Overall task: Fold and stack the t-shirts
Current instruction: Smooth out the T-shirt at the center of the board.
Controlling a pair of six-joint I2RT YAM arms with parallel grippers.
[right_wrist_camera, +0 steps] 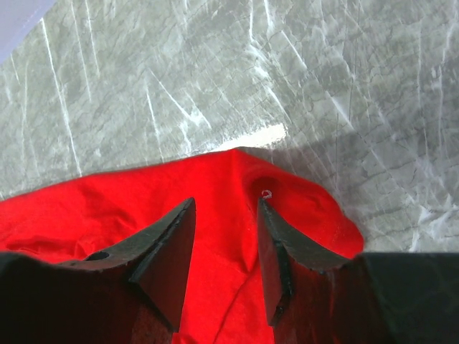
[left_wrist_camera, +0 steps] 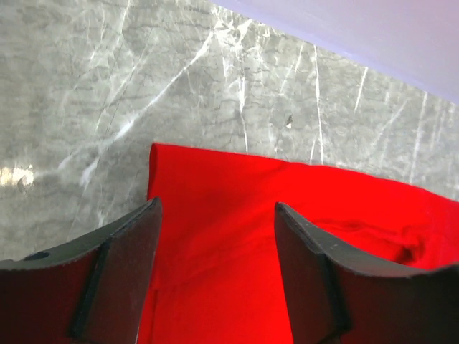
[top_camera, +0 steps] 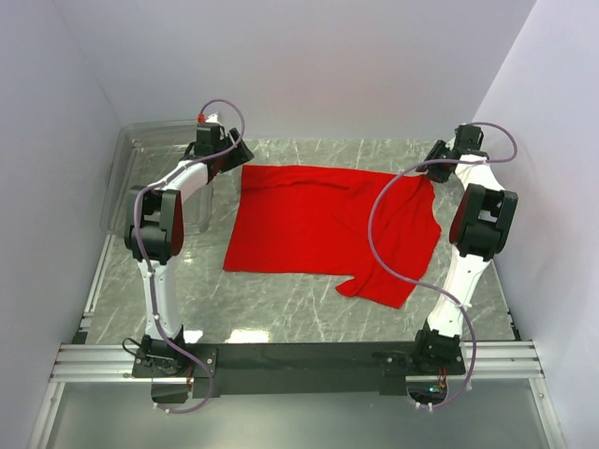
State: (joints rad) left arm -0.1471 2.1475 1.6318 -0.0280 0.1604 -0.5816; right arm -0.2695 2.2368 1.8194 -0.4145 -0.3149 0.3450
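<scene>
A plain red t-shirt (top_camera: 323, 224) lies spread on the marble table, with one sleeve (top_camera: 384, 285) sticking out toward the near right. My left gripper (top_camera: 238, 155) hangs at the shirt's far left corner. In the left wrist view it (left_wrist_camera: 216, 206) is open, its jaws wide apart over the flat red cloth (left_wrist_camera: 358, 236) just inside that corner. My right gripper (top_camera: 433, 162) is at the shirt's far right corner. The right wrist view shows it (right_wrist_camera: 226, 203) open, jaws straddling a raised fold of the cloth (right_wrist_camera: 107, 208), not pinched together.
A clear plastic bin (top_camera: 131, 178) stands at the back left beside the left arm. White walls (top_camera: 552, 112) close in the table on three sides. A metal rail (top_camera: 299, 360) runs along the near edge. Bare marble (top_camera: 281, 304) lies between the shirt and the arm bases.
</scene>
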